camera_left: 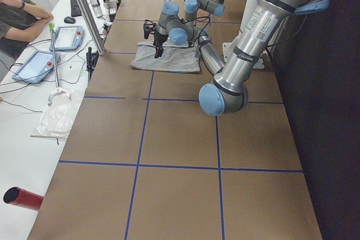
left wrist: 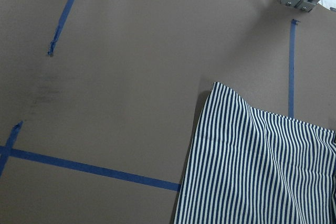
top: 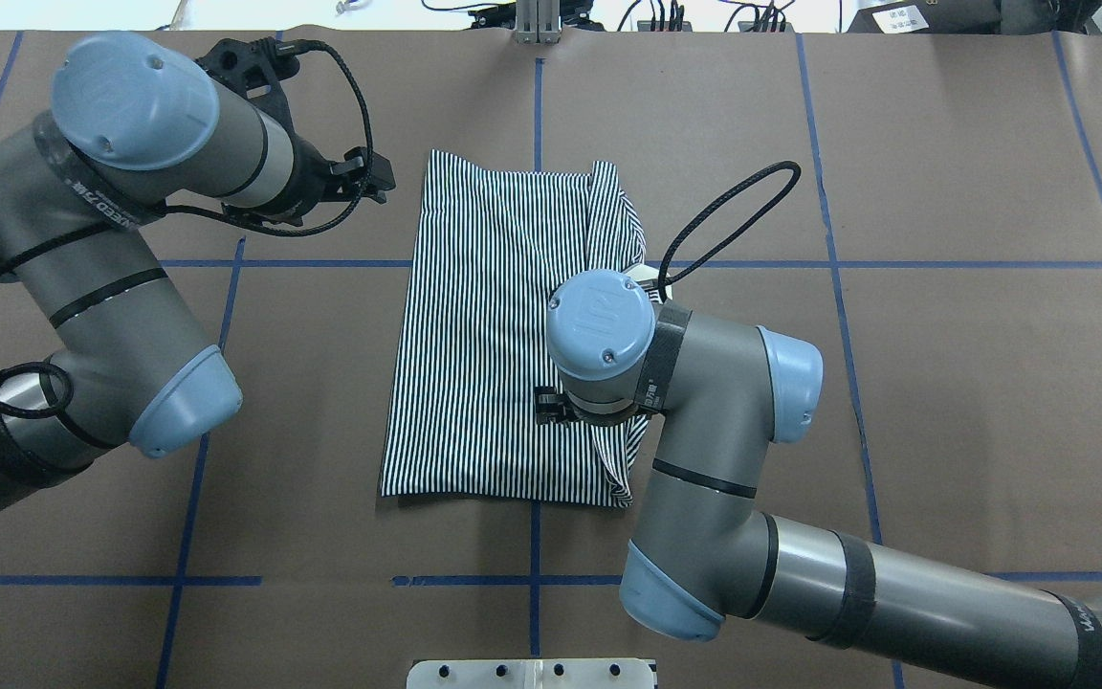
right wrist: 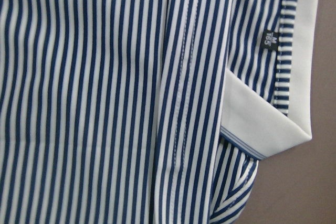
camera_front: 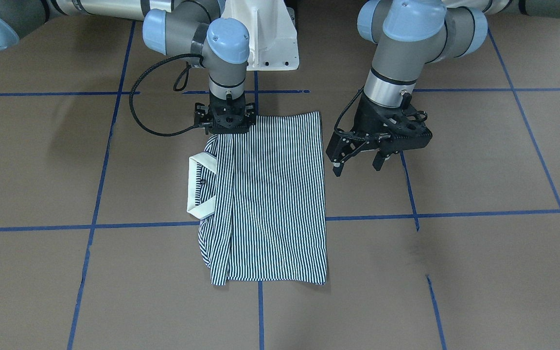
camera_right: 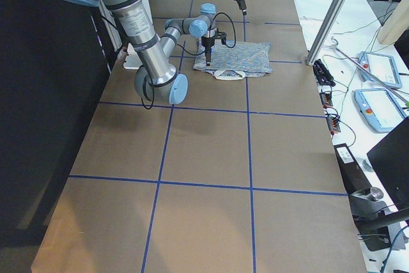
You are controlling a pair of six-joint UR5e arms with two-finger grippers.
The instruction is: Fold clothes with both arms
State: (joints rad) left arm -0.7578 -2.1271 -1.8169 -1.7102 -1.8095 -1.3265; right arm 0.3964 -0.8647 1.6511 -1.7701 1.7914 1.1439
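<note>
The striped polo shirt [camera_front: 270,194] [top: 494,325] lies folded into a long rectangle mid-table, its cream collar [camera_front: 197,184] [right wrist: 268,124] sticking out on the robot's right side. My left gripper [camera_front: 358,165] [top: 377,182] hovers open and empty just off the shirt's left edge near its far corner; the left wrist view shows that shirt corner [left wrist: 262,166]. My right gripper [camera_front: 226,119] points straight down at the shirt's near edge by the collar. Its fingers are hidden under its body, and the right wrist view shows only fabric [right wrist: 105,98] up close.
Brown table paper with a blue tape grid [camera_front: 260,311] surrounds the shirt. The white pedestal base [camera_front: 265,34] stands behind it. A side bench carries teach pendants [camera_left: 53,43], with a seated person [camera_left: 17,15] beside it. An aluminium post [camera_right: 332,11] rises at the table's far edge.
</note>
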